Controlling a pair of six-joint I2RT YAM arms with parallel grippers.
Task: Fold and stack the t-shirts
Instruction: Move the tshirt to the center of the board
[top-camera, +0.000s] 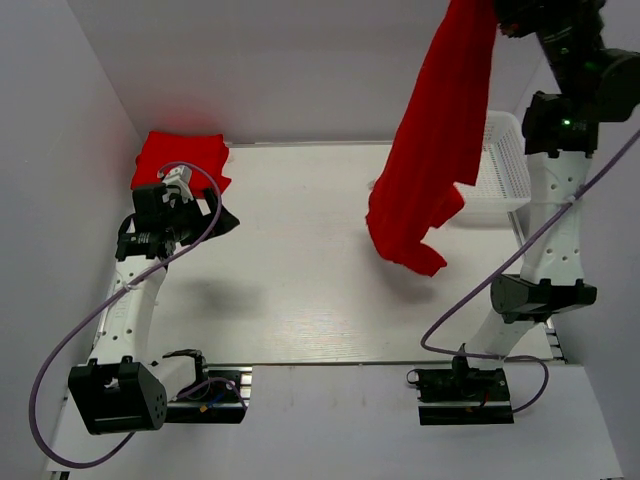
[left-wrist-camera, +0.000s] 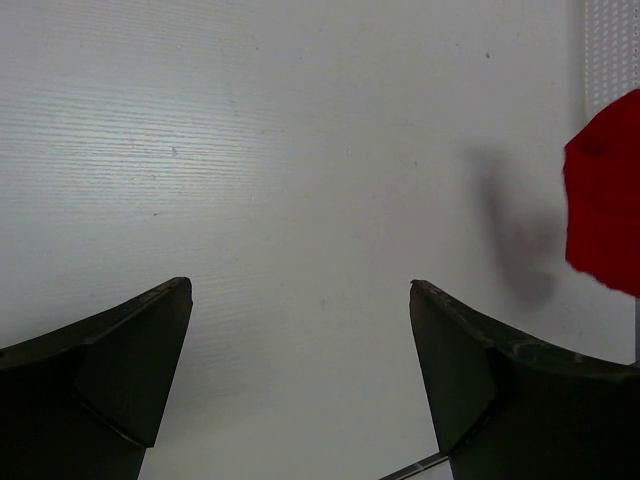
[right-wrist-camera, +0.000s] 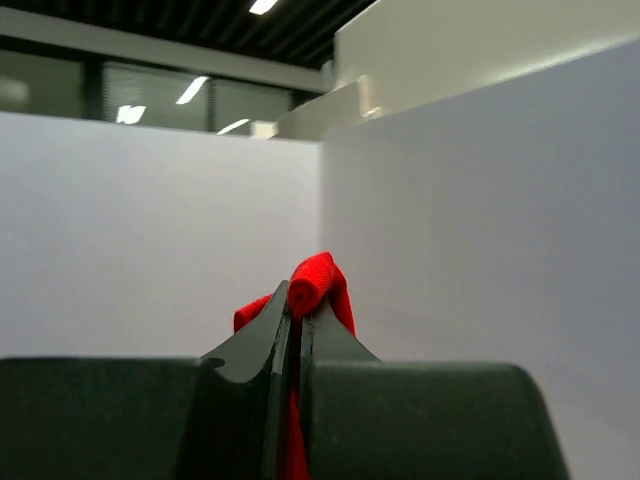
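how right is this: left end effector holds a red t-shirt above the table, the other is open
Sides swapped: the right end effector holds the red t-shirt above the table; the left end effector is open. The top external view shows it.

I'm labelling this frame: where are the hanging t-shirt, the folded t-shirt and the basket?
hanging t-shirt (top-camera: 440, 130), top external view, middle of the hanging cloth.
folded t-shirt (top-camera: 178, 158), top external view, its upper face.
basket (top-camera: 505, 175), top external view, bare mesh.
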